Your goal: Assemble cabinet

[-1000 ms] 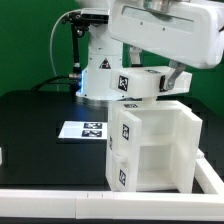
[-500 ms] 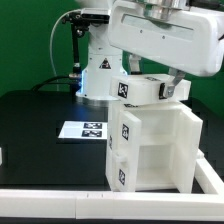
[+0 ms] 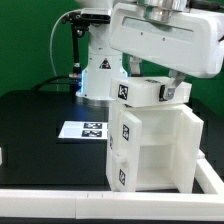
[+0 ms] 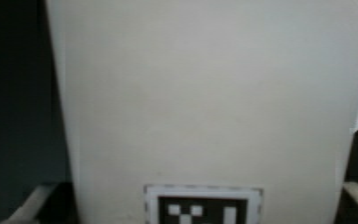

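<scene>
Tool clamped across a white cabinet block, just above the cabinet shell.
Its fingers sit wide on the block's sides; the shell stands upright near the counter's front edge, beside the marker board.

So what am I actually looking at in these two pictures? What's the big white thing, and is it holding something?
The big glossy white thing is a robot arm. One picture comes from a camera off to the side, the other from a camera on the arm's wrist, looking down. The arm's gripper holds a small white block just above an open white cabinet shell on the black table. That block fills the wrist picture. The little black-and-white squares are tags for cameras. The flat marker board just lies there.
</scene>
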Tool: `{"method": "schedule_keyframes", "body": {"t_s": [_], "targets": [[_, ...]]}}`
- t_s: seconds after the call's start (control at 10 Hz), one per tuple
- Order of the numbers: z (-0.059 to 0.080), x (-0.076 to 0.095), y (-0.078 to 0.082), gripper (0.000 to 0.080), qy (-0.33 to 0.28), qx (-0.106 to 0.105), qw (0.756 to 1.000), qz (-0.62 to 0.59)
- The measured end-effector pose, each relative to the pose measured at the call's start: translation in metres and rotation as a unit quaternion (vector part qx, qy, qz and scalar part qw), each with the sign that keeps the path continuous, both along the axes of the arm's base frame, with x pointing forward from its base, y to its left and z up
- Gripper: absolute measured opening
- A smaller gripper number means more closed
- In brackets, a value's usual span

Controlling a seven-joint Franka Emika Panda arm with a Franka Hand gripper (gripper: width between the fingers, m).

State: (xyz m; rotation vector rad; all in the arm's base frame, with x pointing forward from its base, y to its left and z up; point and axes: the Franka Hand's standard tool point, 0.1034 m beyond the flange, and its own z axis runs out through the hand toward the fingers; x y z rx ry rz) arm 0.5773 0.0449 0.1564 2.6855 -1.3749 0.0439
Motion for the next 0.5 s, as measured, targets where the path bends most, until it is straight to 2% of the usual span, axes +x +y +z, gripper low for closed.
{"method": "schedule_keyframes", "body": {"t_s": [0.1, 0.3, 0.5], "targets": [[-0.0015, -0.0008, -0.0002, 0.0558, -0.001, -0.001, 1.000, -0.023], [-0.0031, -0.0011, 0.0026, 0.0558, -0.022, -0.003, 0.985, -0.173], [-0.0029, 0.0021, 0.0019, 0.0558, -0.042, 0.023, 0.957, -0.285]]}}
